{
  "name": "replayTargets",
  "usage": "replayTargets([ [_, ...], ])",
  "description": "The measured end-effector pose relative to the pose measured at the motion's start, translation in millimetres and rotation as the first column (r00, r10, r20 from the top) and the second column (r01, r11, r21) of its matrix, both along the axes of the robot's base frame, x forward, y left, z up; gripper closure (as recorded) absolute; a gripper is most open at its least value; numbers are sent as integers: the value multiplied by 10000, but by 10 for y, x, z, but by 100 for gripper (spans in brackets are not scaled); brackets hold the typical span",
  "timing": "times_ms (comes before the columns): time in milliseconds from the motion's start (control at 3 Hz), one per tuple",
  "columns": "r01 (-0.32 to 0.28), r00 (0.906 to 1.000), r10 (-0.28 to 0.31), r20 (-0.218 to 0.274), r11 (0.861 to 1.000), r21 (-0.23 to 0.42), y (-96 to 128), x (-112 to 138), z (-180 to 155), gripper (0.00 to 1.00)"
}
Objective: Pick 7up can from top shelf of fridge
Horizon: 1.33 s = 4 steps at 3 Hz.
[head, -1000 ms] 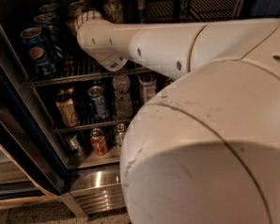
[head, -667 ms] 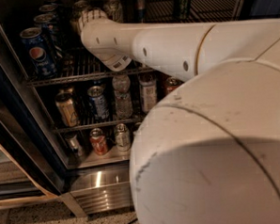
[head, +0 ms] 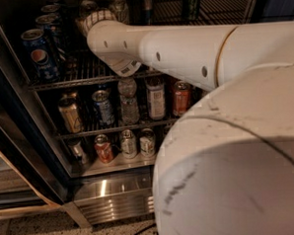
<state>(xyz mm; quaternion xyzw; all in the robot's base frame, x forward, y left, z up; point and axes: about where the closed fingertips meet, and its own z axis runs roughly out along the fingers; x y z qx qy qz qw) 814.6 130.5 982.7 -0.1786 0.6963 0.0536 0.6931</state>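
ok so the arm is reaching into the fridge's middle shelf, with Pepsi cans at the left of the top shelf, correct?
Wrong shelf: the camera view shows the arm reaching in over the top shelf, with its end effector toward the back of that shelf. The Pepsi cans do stand at the left of the top shelf.

Perhaps a shop: stocked commercial drinks fridge (head: 111, 190); gripper (head: 96, 18) at its top shelf (head: 83, 71).

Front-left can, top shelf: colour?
Blue Pepsi can, camera view; gripper sits deeper on the top shelf.
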Motion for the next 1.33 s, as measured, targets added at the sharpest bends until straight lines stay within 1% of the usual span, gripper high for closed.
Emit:
replayTargets([
  [333,-32,10000,32,3,10000,93,11,-32,22,100],
  [667,-229,9997,227,79,9994,268,58,-93,95,100],
  [1000,-558,9984,554,93,9976,416,118,-170,181,100],
  [1333,-1006,9949,1003,99,9941,418,99,-319,311,100],
])
